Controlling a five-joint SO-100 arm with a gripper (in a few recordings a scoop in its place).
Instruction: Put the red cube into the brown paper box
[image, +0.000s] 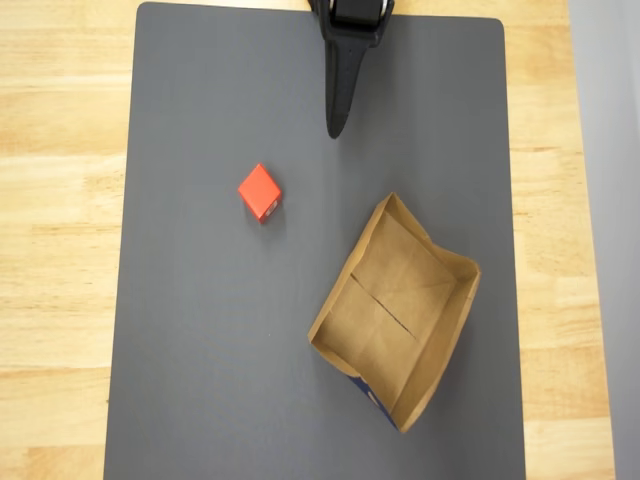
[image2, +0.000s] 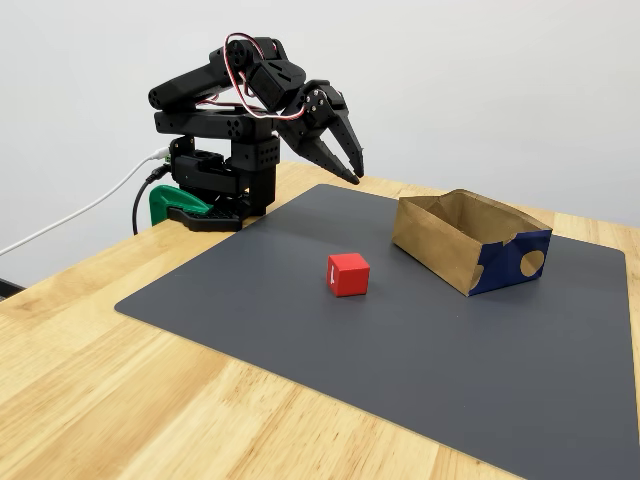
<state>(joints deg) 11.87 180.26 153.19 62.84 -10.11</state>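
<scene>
Wooden table (image2: 130, 400) is seen nearest in the fixed view, light planks, with a dark grey mat (image2: 400, 350) laid flat over most of it.

Red cube (image2: 348, 274) is found on the mat, near its middle in the fixed view, resting flat on one face. A small white mark is seen on its near side face; it cannot be read. In the overhead view the cube (image: 260, 192) is turned so a corner points up the picture. Nothing touches it.

Brown paper box (image2: 470, 243) is set on the mat to the right of the cube in the fixed view, well apart from it. It stands upright, open at the top. Thin walls, slightly bowed. A blue printed patch with a round cut-out is noted on the end wall facing the camera. In the overhead view the box (image: 330, 320) lies skewed to the mat's edges; its creased floor is seen in full and holds nothing. The cube is outside it, up and to the left.

Farthest back, the black arm (image2: 225, 130) is seen folded at the mat's rear edge, clamped to the table by a green clamp (image2: 172, 203). The gripper (image2: 350, 165) is held in the air above the mat's rear edge, tips pointing down. Fingers are drawn close together, nothing held. Cube and box are both well apart from it.
</scene>
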